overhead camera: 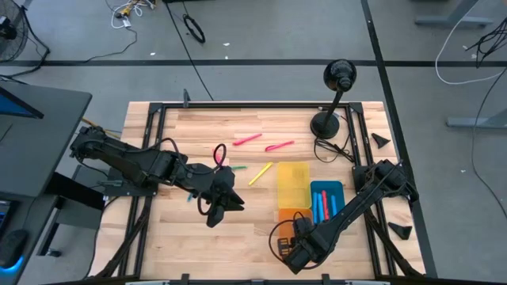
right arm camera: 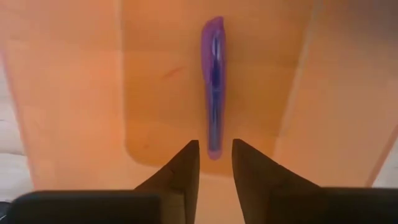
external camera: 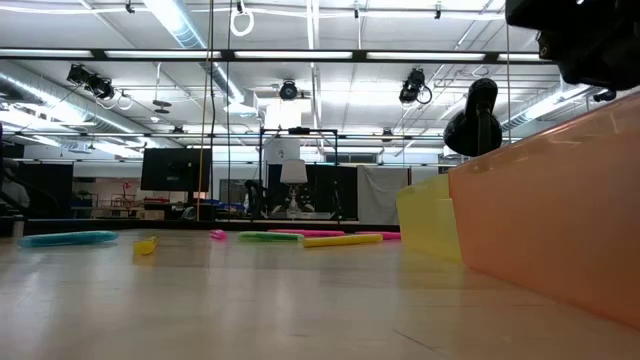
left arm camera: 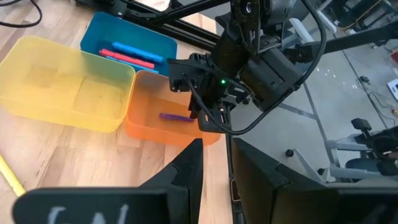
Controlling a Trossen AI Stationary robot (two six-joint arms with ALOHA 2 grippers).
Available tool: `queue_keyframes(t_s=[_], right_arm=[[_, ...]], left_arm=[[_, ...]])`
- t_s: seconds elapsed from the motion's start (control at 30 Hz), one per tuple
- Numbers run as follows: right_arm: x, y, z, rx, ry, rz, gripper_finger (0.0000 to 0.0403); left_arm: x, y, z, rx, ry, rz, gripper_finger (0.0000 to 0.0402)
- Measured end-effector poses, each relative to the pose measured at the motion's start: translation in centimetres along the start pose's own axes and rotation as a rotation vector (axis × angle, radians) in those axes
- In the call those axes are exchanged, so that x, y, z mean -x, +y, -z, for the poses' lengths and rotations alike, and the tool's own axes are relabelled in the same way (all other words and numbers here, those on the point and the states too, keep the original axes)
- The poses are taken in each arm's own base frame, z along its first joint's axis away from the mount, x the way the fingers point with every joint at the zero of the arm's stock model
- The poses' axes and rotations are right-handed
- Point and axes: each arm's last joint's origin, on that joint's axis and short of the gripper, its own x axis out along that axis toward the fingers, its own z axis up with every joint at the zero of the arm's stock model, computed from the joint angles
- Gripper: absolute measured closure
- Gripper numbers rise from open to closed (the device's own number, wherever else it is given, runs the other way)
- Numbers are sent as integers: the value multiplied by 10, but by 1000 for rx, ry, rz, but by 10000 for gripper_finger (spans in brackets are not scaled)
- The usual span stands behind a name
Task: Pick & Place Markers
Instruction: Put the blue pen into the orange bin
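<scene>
Wooden desk scene: right gripper poised over orange tray, fingers slightly parted, purple marker released inside. Left gripper narrowly parted, nothing held.

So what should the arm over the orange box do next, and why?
Probably lift the right gripper straight up. The purple marker already lies on the floor of the orange tray, and the fingers stand apart just above its end, so it looks let go. More markers, like the yellow marker, wait on the table.
</scene>
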Motion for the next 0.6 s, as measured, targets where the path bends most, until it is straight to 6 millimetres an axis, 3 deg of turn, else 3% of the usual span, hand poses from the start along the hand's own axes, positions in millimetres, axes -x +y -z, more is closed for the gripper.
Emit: queue_keyframes(t_s=[0.3,0.6], right_arm=[[43,-6,-10,23,-77,-121,321],[100,-12,-27,328,-325,-372,331]], left_arm=[[0,0,0,-2,3,5,312],[0,0,0,49,3,5,312]])
